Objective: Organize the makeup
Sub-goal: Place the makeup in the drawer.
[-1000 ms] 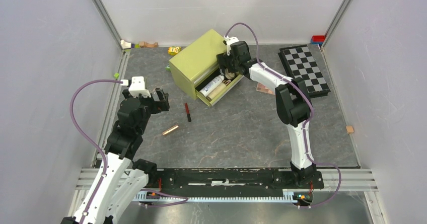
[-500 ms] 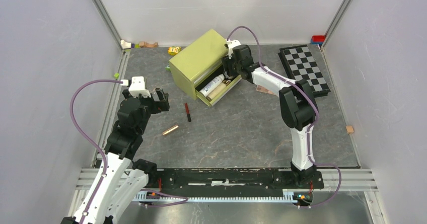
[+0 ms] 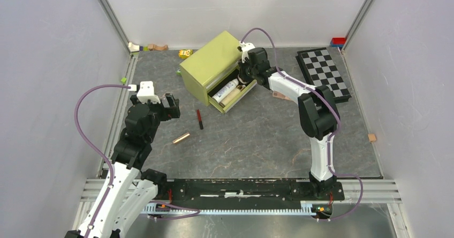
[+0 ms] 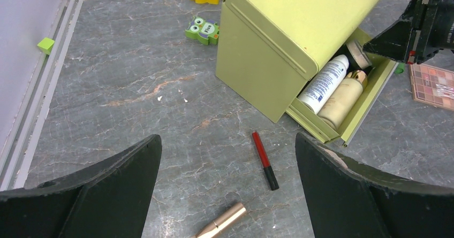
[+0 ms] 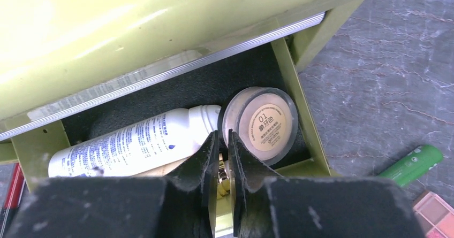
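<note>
Showed the left hand (image 4: 227, 141) spread wide and empty above the counter (image 4: 118, 88), with the rose-gold tube (image 4: 220, 222) and red-black pencil (image 4: 265, 160) lying apart beneath it. Showed the green box (image 4: 278, 29) with its open drawer (image 4: 369, 96) holding the white bottle (image 4: 324, 83), a tan bottle (image 4: 342, 98) and a round tan compact (image 5: 265, 123). Showed the right hand (image 5: 222, 141) over that drawer, narrowed to a slit, gripping nothing discernible. Showed the green stick (image 5: 411, 164) and eyeshadow palette (image 4: 433, 84) on the counter, rightmost.
</note>
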Controlling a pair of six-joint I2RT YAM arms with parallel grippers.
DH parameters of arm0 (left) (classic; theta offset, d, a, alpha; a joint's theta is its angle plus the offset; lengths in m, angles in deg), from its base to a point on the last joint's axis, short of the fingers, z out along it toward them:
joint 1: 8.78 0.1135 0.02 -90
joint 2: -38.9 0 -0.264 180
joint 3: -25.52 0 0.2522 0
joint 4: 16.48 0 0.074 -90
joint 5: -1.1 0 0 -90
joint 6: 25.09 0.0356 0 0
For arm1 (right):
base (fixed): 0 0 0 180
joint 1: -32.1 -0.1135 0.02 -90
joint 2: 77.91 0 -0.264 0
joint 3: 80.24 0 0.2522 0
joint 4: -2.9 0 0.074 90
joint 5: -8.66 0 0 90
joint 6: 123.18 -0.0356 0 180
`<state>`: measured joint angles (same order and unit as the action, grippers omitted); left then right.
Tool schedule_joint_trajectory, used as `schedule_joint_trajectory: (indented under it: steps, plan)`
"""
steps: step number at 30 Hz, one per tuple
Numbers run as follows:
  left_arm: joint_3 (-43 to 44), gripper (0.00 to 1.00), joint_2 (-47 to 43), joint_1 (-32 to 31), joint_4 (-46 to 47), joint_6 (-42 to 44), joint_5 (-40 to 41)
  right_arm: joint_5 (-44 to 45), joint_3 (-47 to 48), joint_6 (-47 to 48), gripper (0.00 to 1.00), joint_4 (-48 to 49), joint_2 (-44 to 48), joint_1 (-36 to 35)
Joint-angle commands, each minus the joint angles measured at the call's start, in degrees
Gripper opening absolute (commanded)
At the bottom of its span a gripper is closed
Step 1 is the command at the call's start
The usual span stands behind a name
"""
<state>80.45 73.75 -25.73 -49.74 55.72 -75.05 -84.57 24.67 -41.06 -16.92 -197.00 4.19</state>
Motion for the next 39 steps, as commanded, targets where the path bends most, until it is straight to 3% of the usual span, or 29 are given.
schedule_joint_trajectory:
  steps: [1,19,30,39]
  plan:
    - [-0.1,1.0,0.1,0.3,2.8,2.4,-0.2,-2.6,1.2,-1.1,0.17,2.0,-1.0,-0.2]
    - [-0.1,1.0,0.1,0.3,2.8,2.4,-0.3,2.6,4.5,-1.5,0.18,0.4,-5.9,-0.1]
    - [-0.2,1.0,0.1,0.3,2.8,2.4,-0.7,-11.2,3.7,-0.2,0.22,5.1,-7.3,-0.6]
    - [-0.2,1.0,0.2,0.3,2.8,2.4,-0.7,-16.5,5.8,1.2,0.21,4.3,-9.4,-1.8]
